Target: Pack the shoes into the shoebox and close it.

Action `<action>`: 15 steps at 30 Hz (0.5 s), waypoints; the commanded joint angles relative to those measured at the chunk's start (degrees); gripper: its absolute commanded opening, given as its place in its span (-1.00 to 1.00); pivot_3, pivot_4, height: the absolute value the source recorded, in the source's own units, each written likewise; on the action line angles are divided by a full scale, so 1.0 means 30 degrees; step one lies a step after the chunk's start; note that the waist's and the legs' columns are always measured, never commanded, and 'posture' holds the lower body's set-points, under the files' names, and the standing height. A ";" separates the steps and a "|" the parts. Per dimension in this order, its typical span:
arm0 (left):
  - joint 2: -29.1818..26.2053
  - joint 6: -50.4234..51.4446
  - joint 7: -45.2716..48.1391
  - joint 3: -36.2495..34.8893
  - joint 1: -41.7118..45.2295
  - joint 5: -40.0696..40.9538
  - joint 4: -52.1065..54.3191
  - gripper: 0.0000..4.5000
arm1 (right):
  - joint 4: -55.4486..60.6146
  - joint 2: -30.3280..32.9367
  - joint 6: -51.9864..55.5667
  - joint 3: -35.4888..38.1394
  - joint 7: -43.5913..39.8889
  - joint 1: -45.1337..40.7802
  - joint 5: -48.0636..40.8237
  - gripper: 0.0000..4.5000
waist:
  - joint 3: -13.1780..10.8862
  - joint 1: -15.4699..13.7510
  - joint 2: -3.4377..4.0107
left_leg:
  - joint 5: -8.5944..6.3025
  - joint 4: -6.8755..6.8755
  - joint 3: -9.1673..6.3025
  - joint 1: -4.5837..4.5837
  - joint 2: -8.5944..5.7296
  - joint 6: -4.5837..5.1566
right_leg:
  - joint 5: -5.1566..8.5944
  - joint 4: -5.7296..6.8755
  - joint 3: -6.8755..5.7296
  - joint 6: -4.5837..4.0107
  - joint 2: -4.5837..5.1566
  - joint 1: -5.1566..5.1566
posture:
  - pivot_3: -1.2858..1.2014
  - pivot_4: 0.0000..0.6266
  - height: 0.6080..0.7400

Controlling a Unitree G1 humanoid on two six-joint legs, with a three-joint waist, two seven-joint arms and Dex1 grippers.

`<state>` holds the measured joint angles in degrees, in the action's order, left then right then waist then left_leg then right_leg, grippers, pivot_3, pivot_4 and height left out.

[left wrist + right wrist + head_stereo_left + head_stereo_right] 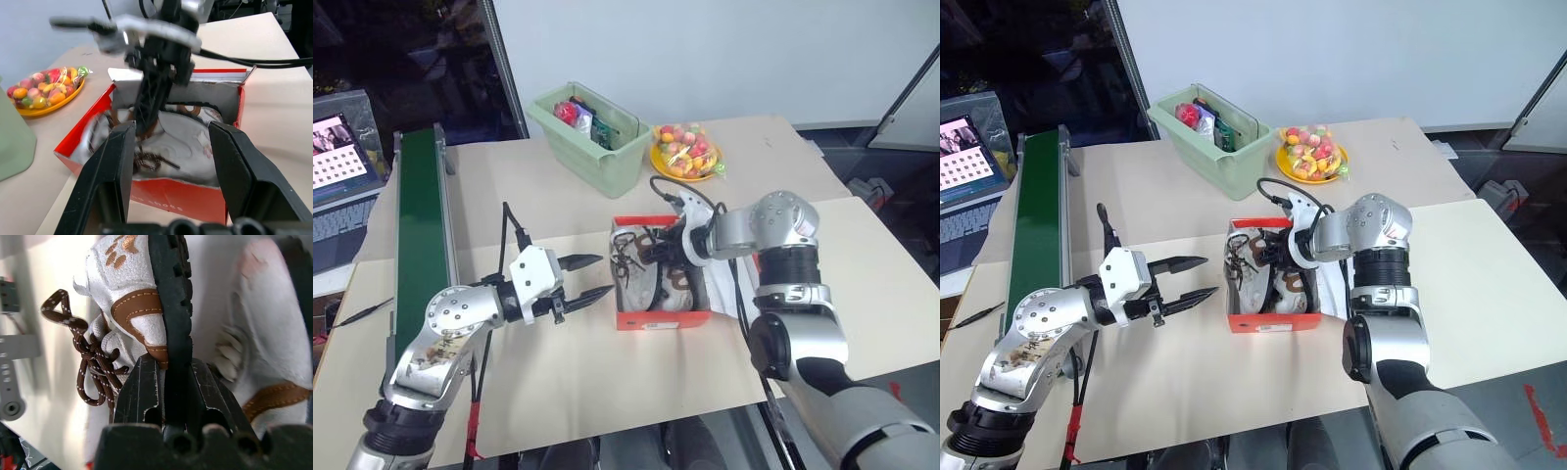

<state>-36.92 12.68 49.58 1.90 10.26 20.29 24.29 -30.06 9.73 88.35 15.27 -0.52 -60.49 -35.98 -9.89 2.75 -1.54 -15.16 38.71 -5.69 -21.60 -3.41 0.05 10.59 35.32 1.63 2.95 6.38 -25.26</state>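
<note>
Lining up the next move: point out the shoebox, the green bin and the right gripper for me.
shoebox [662,320]: left eye view, on its red front wall.
green bin [607,167]: left eye view, on its pale outer wall.
right gripper [168,382]: right wrist view, between the fingertips clamping a shoe's sole.

Red-orange shoebox [662,319], cream-white shoes [651,279] with brown laces, pale green bin [597,157].

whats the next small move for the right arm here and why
Probably lower a little more, then open. The right tool is shut on a sneaker's black sole edge, tilted inside the shoebox beside the other sneaker; it looks not yet settled flat.
</note>
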 commanded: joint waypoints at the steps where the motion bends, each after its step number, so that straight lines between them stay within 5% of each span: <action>1: -0.0166 -0.0199 -0.0035 -0.0242 0.0039 -0.0026 0.0801 0.11 | -0.0840 -0.0261 -0.0833 0.0169 -0.0198 0.0113 0.0955 -0.88 | 0.0008 -0.0016 0.0002 | -0.0002 0.0001 0.0001 0.0034 0.0003 0.0003 | 0.0000 -0.0020 0.0002 -0.0001 -0.0002 0.0031 | 0.03 -0.52 1.00; 8: -0.0200 -0.0292 0.0134 -0.0173 0.0124 -0.0059 0.0589 0.11 | -0.1818 -0.0269 -0.2052 -0.0365 -0.0660 -0.0097 0.2299 -0.88 | 0.0038 -0.0021 0.0006 | -0.0011 -0.0003 0.0014 0.0290 0.0028 0.0013 | -0.0001 -0.0082 0.0008 -0.0004 -0.0035 0.0306 | 0.03 -0.52 1.00; 10: -0.0211 -0.0338 0.0183 -0.0158 0.0156 -0.0089 0.0505 0.17 | -0.1894 -0.0287 -0.2227 -0.0158 -0.0735 -0.0139 0.2451 -0.45 | 0.0038 -0.0024 0.0006 | -0.0016 -0.0015 0.0017 0.0371 0.0029 0.0020 | 0.0001 -0.0092 0.0009 -0.0001 -0.0036 0.0384 | 0.03 -0.52 1.00; 15: -0.0243 -0.0375 0.0357 -0.0178 0.0185 -0.0106 0.0411 0.17 | -0.0887 -0.0341 -0.2194 0.0013 -0.1150 -0.0725 0.2381 0.26 | 0.0035 -0.0030 0.0011 | -0.0016 -0.0045 0.0018 0.0352 0.0035 0.0020 | 0.0001 -0.0079 0.0012 -0.0003 -0.0037 0.0335 | 0.03 -0.52 1.00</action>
<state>-36.98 12.67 50.30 1.93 10.29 20.25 24.28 -35.35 8.46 82.44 15.18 -2.97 -61.23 -28.99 -9.79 2.66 -1.51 -15.21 38.56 -5.63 -20.60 -3.30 0.11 10.59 35.08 1.67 2.94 6.27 -24.32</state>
